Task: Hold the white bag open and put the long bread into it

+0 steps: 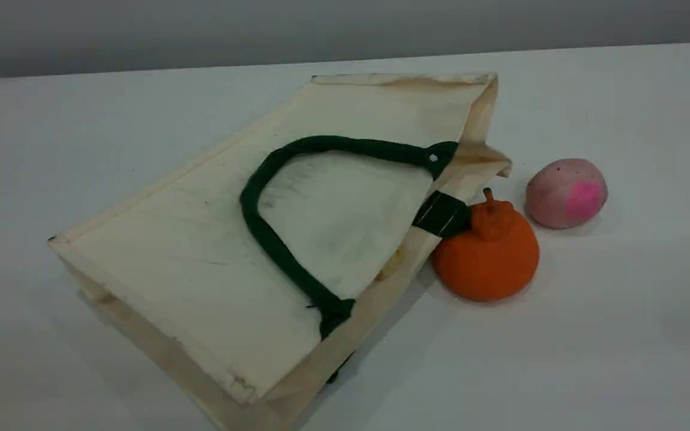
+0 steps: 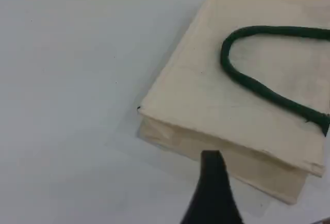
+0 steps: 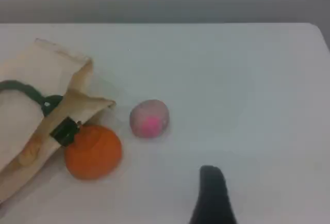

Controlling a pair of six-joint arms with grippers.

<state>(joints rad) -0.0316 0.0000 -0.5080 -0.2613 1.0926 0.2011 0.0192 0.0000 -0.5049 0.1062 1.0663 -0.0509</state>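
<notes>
white bag [image 1: 213, 239] lay flat, mouth nearly closed, bread prob. inside already; both grippers apart, empty, clear of bag.

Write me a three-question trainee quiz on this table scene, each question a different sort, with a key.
1. True or false: the white bag stands upright.
2. Which item touches the bag's mouth edge? A) the pink-spotted ball B) the orange fruit C) neither
3. Fill in: the bag's handle is dark ____.

Key: 1. False, it lies flat on the table. 2. B. 3. green.
</notes>
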